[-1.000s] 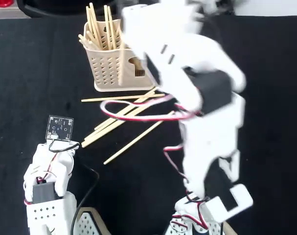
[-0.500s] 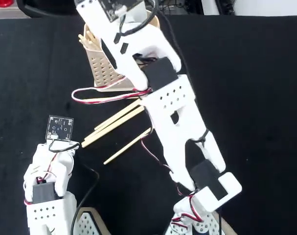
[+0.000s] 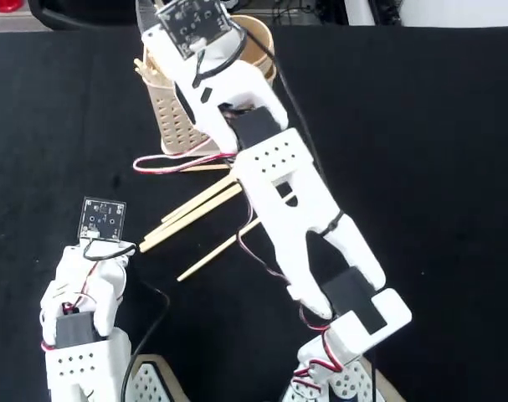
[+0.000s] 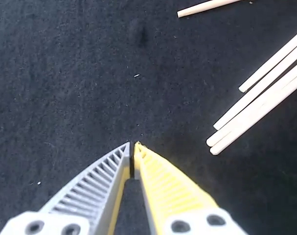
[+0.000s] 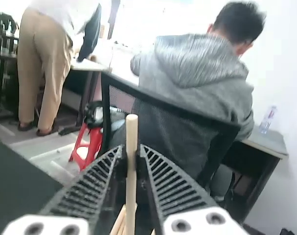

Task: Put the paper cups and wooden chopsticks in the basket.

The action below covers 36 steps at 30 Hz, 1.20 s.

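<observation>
Nearly closed, right gripper (image 5: 131, 148) pinches chopstick (image 5: 131, 126); left gripper (image 4: 132, 145) closed.

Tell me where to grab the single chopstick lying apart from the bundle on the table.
Take the single chopstick near its middle, from straight above, left tool closing across its width. It lies flat on the table, clear of the bundle, while its far end runs under the right arm.

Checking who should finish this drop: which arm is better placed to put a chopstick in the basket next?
Right. The right gripper clamps a chopstick, and its arm stretches over the basket. The left gripper is shut and empty, down by the loose chopsticks.
</observation>
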{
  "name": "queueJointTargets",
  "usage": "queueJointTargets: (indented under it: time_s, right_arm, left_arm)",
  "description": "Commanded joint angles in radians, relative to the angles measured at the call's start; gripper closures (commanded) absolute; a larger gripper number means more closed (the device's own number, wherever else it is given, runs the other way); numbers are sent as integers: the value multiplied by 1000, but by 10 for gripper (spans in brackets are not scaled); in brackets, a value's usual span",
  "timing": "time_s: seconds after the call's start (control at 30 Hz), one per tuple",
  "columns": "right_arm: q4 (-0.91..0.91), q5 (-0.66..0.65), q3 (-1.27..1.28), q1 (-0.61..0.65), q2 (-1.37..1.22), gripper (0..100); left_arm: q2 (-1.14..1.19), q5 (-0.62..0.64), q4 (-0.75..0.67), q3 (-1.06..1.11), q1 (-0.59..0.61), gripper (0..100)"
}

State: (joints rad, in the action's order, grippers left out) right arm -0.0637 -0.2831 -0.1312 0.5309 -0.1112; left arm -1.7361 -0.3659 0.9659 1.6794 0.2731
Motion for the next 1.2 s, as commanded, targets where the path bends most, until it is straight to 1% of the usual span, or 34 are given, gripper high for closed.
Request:
queueJointTargets:
  time_s: [0.0, 0.17, 0.37, 0.47, 0.63, 0.73, 0.9, 1.03, 1.1, 1.17]
  right_arm:
    - [31, -3, 16, -31, 8, 980]
    - [-23, 15, 41, -32, 8, 841]
    - [-107, 94, -5, -46, 19, 832]
    - [-253, 141, -67, -43, 61, 832]
    - [-585, 336, -145, -51, 243, 830]
    - [-752, 433, -145, -86, 374, 829]
    - [-1030, 519, -140, -140, 535, 832]
    - [-1246, 626, -64, -201, 619, 832]
    - [-1315, 669, 15, -232, 656, 832]
    - [-1339, 724, 119, -275, 682, 832]
  left_arm:
    - [-9, -8, 3, -12, 5, 967]
    - [-9, -8, 3, -12, 5, 967]
    - [-9, -8, 0, -12, 4, 967]
    - [-9, -8, 0, -12, 4, 967]
    - [-9, -8, 0, -12, 4, 967]
    - [-9, -8, -2, -12, 4, 967]
    - [-9, -8, -2, -12, 4, 967]
    - [-9, -8, -2, -12, 4, 967]
    - [-9, -8, 2, -12, 4, 967]
    - [-9, -8, 3, -12, 4, 967]
